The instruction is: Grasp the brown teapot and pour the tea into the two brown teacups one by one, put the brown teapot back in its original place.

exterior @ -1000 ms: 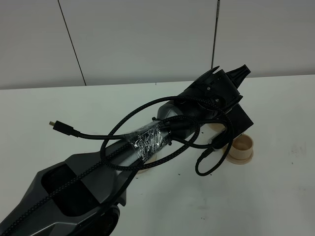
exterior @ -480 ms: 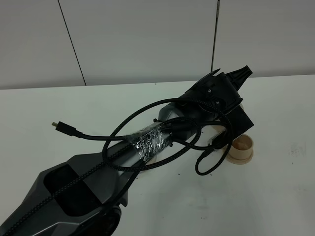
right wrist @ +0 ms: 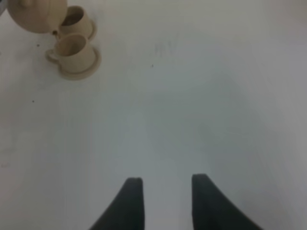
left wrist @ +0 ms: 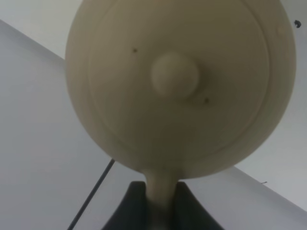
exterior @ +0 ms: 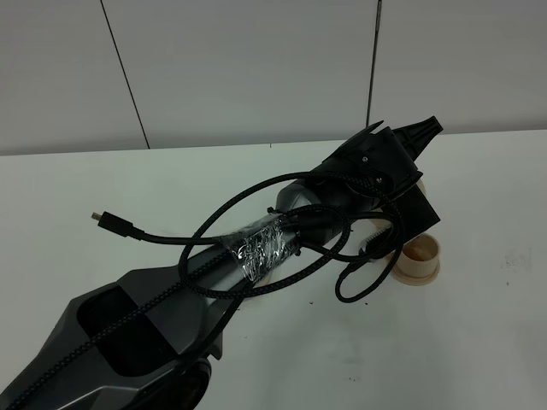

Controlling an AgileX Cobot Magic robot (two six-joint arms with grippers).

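The left arm (exterior: pixel 256 248) stretches slantwise over the white table (exterior: pixel 128 179), draped in looping black cables (exterior: pixel 214 224). Near its end effector (exterior: pixel 402 132) stands a tan teacup (exterior: pixel 416 253) on a saucer (exterior: pixel 427 278).

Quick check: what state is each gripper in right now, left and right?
Left gripper: closed on the brown teapot, gripping it by the handle.
Right gripper: open, holding nothing.

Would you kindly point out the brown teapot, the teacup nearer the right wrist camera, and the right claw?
brown teapot (left wrist: pixel 175 74): left wrist view, on the lid knob.
nearer teacup (right wrist: pixel 78 59): right wrist view, on its outer wall.
right claw (right wrist: pixel 166 178): right wrist view, midway between its fingertips.
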